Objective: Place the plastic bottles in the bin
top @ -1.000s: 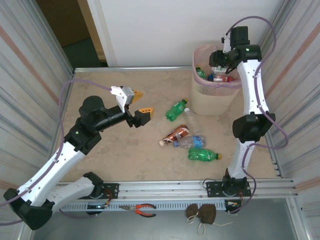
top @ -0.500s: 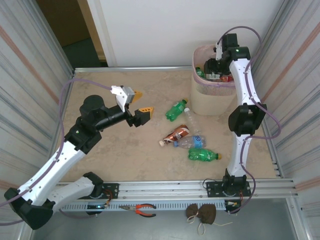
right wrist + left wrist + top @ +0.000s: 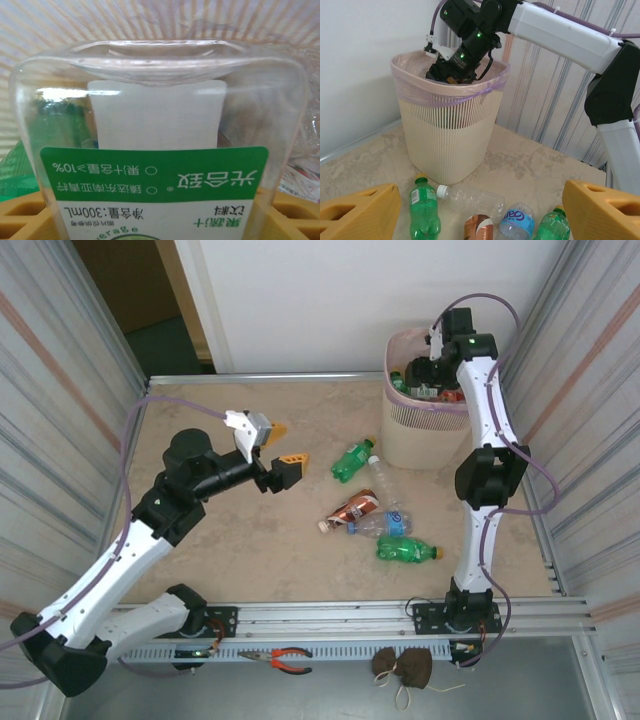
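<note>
Bottle in right fingers: the right wrist view alone shows a clear bottle [image 3: 160, 125] with a green label, very close, between the yellow fingers [image 3: 17, 217]; whether they pinch it or only stand beside it, I cannot tell.
Right gripper [image 3: 428, 373]: the top view shows it lowered into the mouth of the bin [image 3: 415, 440], at the far right of the worktop [image 3: 230, 540].
Left gripper [image 3: 288, 443]: fingers spread wide, nothing between them, well apart from the bin.
Loose bottles [image 3: 382, 524]: the left wrist view shows five lying before the bin, among them a green bottle [image 3: 424, 210] and a brown bottle [image 3: 477, 227].
Change: the right wrist has gone lower and more to the left in the bin than one second ago; the left arm and the loose bottles lie as before.
</note>
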Available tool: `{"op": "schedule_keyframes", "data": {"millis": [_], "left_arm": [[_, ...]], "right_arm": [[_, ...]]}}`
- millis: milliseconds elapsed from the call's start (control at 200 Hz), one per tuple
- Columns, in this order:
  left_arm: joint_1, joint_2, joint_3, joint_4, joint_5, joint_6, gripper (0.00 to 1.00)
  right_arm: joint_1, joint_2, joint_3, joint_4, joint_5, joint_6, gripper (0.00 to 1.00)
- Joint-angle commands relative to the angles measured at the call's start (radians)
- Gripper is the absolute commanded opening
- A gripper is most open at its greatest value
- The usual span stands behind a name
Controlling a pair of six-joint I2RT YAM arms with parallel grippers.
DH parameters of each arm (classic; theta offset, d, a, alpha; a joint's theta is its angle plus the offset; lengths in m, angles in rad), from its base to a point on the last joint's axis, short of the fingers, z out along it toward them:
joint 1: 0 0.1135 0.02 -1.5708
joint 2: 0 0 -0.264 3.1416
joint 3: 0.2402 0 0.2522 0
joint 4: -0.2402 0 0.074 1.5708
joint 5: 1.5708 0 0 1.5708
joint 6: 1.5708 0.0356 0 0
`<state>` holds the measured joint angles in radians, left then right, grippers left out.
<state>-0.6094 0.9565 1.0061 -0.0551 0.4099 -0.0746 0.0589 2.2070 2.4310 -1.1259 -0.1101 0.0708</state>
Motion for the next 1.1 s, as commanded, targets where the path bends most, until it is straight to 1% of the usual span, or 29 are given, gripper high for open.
{"op": "schedule_keyframes", "data": {"millis": [0,170,386,446,576,661,741,922,1092], "left_arm": [[0.009,0.004,0.018,0.024,0.015,-0.007,0.84],[0.009,0.014,0.021,0.026,0.017,-0.007,0.84],[0.008,0.035,0.036,0.009,0.03,-0.004,0.84],[0.009,0.039,0.037,0.008,0.036,-0.004,0.83],[0.008,0.052,0.038,0.011,0.044,-0.006,0.82],[0.009,0.069,0.041,0.003,0.052,0.002,0.8],[0.009,0.098,0.043,-0.013,0.052,0.023,0.8],[0.009,0.195,0.065,-0.087,0.055,0.098,0.79],[0.01,0.331,0.127,-0.199,0.06,0.188,0.77]], "right_arm": [[-0.007,-0.055,-0.004,0.003,0.01,0.014,0.78],[-0.007,-0.132,-0.004,-0.001,-0.007,0.024,0.84],[-0.006,-0.186,-0.006,-0.014,-0.01,0.031,0.83],[-0.004,-0.193,-0.006,-0.014,-0.004,0.033,0.8],[-0.005,-0.203,-0.009,-0.008,0.02,0.038,0.7],[-0.005,-0.21,-0.011,-0.015,0.02,0.048,0.63],[0.001,-0.236,-0.031,-0.014,0.013,0.059,0.59],[0.009,-0.373,-0.175,0.051,-0.022,0.093,0.54],[0.009,-0.52,-0.307,0.098,-0.04,0.117,0.54]]}}
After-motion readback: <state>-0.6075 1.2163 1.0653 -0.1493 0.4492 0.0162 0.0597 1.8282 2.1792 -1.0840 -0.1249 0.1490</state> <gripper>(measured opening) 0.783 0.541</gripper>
